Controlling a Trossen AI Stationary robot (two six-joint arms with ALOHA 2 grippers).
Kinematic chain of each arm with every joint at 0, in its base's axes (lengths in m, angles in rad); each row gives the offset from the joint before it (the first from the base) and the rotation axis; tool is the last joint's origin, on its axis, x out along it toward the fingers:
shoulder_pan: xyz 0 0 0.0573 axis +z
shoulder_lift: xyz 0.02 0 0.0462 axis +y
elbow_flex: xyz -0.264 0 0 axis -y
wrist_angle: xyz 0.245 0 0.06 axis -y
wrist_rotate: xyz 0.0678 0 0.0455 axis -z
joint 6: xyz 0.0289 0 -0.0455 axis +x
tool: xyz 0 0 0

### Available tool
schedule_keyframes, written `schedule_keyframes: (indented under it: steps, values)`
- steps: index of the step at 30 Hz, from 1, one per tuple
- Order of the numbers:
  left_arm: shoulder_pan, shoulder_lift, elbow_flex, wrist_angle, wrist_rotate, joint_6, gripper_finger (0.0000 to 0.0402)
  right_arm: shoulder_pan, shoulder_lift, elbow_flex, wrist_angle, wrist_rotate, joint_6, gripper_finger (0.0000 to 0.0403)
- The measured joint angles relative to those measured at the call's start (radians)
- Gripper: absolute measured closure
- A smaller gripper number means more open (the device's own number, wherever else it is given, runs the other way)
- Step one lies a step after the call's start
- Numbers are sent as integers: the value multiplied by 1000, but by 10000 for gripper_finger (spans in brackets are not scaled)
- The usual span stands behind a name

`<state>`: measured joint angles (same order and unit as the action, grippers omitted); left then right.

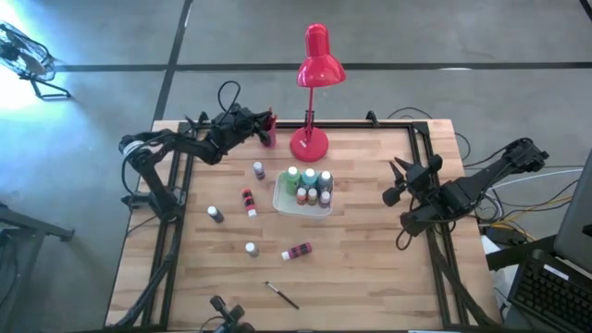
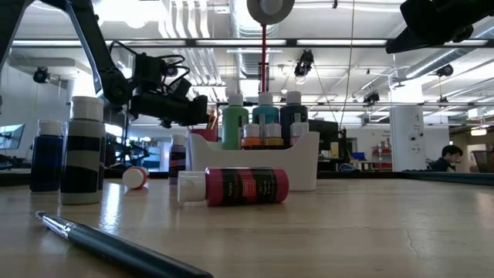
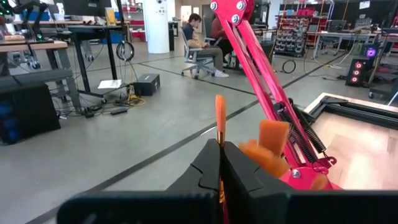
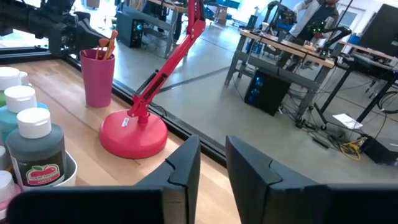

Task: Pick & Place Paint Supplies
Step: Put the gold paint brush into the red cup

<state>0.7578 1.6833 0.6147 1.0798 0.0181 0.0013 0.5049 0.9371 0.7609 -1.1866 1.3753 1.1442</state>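
Left gripper (image 1: pixel 262 123) was at the far-left part of the desk (image 1: pixel 370 268), right over the red cup (image 1: pixel 268 130) beside the lamp base. Left wrist view showed its jaws closed on a brush (image 3: pixel 219 124), orange bristle tip sticking up past the fingers, other orange brush tips (image 3: pixel 270 146) just beside it.

Right gripper (image 1: pixel 400 181) was parked over the right side of the desk, well apart from everything. Its jaws stood apart with nothing between them, per the right wrist view.

Where I saw the supplies:
- White tray (image 1: pixel 280 195) mid-desk, just in front of the red lamp (image 1: pixel 310 143). Several bottles upright in it: green (image 1: pixel 292 177), teal (image 1: pixel 309 178), a dark one (image 1: pixel 326 179), plus smaller orange-ish ones in front.
- Purple bottle (image 1: pixel 259 170) upright just left of the tray.
- Red bottle (image 1: pixel 248 201) lying on its side left of the tray.
- Dark bottle (image 1: pixel 215 214) further left, near the left arm's frame.
- Small pale-capped bottle (image 1: pixel 251 248) nearer the front.
- Red bottle with dark label (image 1: pixel 297 251) lying flat in front of the tray; low view had it side-on (image 2: pixel 235 186), white cap to the left.
- One dark pen (image 1: pixel 282 294) loose on the desk at the front edge.

A person (image 3: pixel 202 43) sat in a chair in the room behind, well clear of the rig.
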Motion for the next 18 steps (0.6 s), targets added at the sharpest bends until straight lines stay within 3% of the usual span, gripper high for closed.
schedule_keyframes:
  steps: [9,18]
  values:
    - [0,0,14,0,0,0,325,0,0,0,0,0,0,316]
    - [0,-15,34,-9,0,-2,300,0,0,0,1,1,0,286]
